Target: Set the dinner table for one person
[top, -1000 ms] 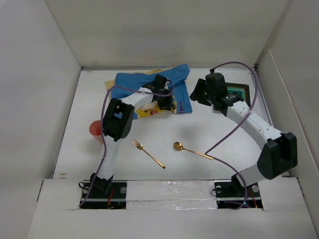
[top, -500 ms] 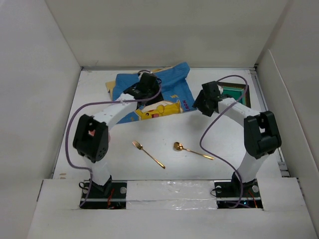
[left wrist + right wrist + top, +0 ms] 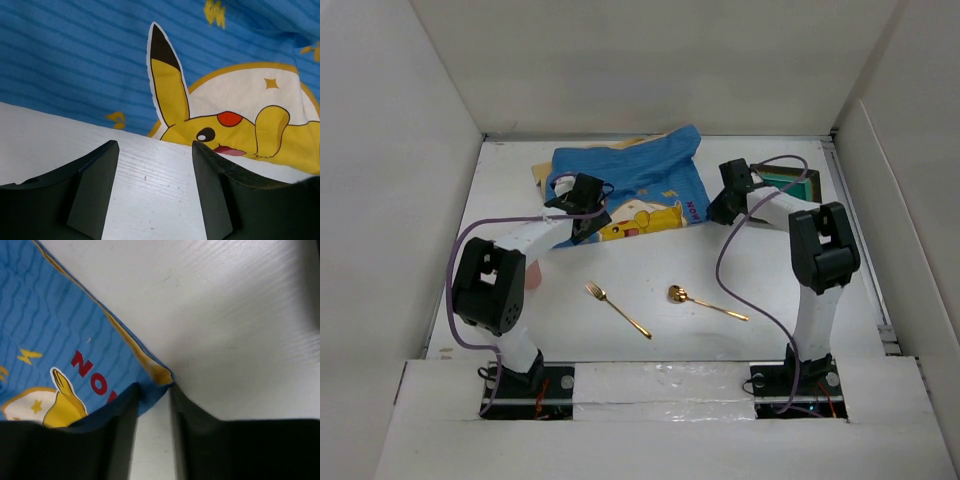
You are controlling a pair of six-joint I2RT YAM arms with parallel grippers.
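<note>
Black plastic fingers (image 3: 95,185) of your left gripper (image 3: 155,146) stand spread wide with nothing between them; only bare white tabletop shows in the gap. Their tips hang just short of the near edge of the blue striped cloth placemat (image 3: 75,65), right below the yellow cartoon creature printed on it.

Your right gripper (image 3: 153,390) has its two dark fingers (image 3: 200,435) drawn close, leaving a narrow slit through which the white surface shows. The placemat's near right corner, edged in yellow and lettered in red, lies right at the fingertips. The left-hand finger in that view overlaps the cloth's edge, but you cannot tell whether either tip presses on it. Nothing is clamped in the slit.

Farther out, seen from above, the placemat lies rumpled toward the far side of the dinner table (image 3: 670,255), the large matte white work surface walled by white panels. Your left gripper is at the left part of the cloth's near edge and your right gripper at its near right corner. Behind the right wrist sits a square teal tray (image 3: 792,182) with a dark rim, partly hidden by the arm. Nearer you, well apart from the cloth, a gold metal fork (image 3: 617,308) and a gold metal spoon (image 3: 705,302) lie flat on the white surface. They are side by side and apart, fork on the left, both handles pointing toward the near right.
</note>
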